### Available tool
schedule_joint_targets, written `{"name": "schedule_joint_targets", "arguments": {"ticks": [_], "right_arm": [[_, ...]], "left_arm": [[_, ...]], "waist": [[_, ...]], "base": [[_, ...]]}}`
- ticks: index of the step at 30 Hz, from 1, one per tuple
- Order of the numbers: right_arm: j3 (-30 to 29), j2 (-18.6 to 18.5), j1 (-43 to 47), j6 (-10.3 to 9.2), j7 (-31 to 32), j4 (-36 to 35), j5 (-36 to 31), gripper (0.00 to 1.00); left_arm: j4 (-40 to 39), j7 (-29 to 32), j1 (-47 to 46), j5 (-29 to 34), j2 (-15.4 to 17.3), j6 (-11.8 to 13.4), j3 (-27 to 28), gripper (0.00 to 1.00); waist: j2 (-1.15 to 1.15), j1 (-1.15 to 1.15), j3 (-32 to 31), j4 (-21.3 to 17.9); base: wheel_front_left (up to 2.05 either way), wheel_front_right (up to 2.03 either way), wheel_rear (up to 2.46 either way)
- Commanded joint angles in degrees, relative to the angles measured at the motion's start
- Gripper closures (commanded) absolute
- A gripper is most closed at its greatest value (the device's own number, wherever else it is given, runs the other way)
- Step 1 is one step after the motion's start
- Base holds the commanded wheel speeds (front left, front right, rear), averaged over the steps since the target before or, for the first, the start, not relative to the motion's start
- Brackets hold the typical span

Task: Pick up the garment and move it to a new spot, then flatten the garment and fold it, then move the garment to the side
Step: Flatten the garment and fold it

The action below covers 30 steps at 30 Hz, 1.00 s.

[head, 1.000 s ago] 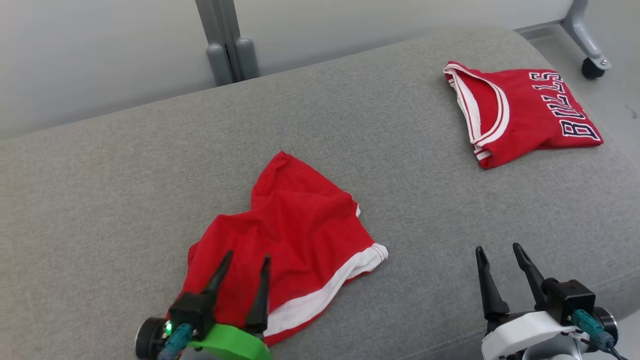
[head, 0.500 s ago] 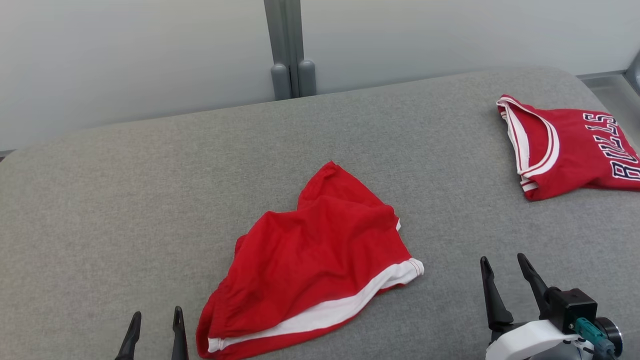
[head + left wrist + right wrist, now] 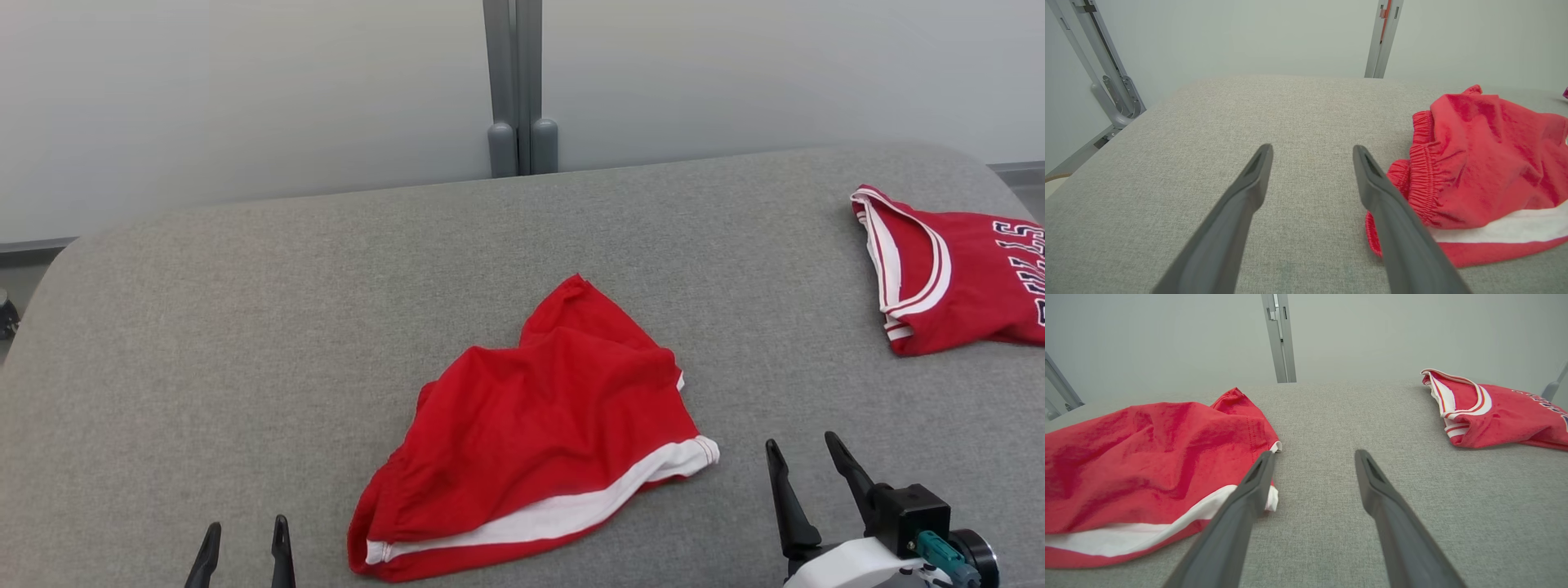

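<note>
The garment point(image 3: 547, 441), red shorts with white trim, is found crumpled in the middle of the grey cushion point(image 3: 245, 327), touched by neither gripper. At the near left, the left gripper point(image 3: 247, 539) is held empty with its fingers apart, near the elastic waistband point(image 3: 1423, 179). To the right of the white hem point(image 3: 571, 510), the right gripper point(image 3: 802, 445) is likewise spread and empty. Flattening is judged to be the step in hand: waistband and hem corner are best pinched low and drawn apart evenly, kept well clear of the folded jersey point(image 3: 955, 278) at the far right.
</note>
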Motion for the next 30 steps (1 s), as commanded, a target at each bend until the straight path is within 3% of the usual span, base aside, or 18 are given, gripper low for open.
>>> {"name": "schedule_joint_targets", "arguments": {"ticks": [1, 17, 25, 30], "right_arm": [[0.2, -0.1, -0.1, -0.1, 0.0, 0.1, -0.5, 0.0], [1.0, -0.1, -0.4, -0.1, 0.0, -0.1, -0.3, 0.0], [2.3, -0.1, -2.2, -0.09, 0.0, 0.0, 0.2, 0.0], [4.6, -0.7, -7.2, -0.09, 2.7, 8.3, -0.4, 0.0]], "left_arm": [[0.1, -0.2, 0.9, 0.7, -0.2, -0.5, 0.3, 0.0], [0.0, -0.2, 0.6, 0.8, -0.7, -2.0, 1.4, 0.0], [3.3, -0.1, -0.1, -0.8, -0.7, -2.7, -2.8, 0.0], [3.1, 7.8, -1.4, -2.9, 0.9, -3.1, -7.7, 0.0]], "waist": [[0.0, 0.0, 0.0, 0.3], [0.0, 0.0, 0.1, 1.0], [0.0, 0.0, 0.3, 0.2], [0.0, 0.0, 0.5, -0.3]], "base": [[0.0, 0.0, 0.0], [0.0, 0.0, 0.0], [0.0, 0.0, 0.0], [0.0, 0.0, 0.0]]}}
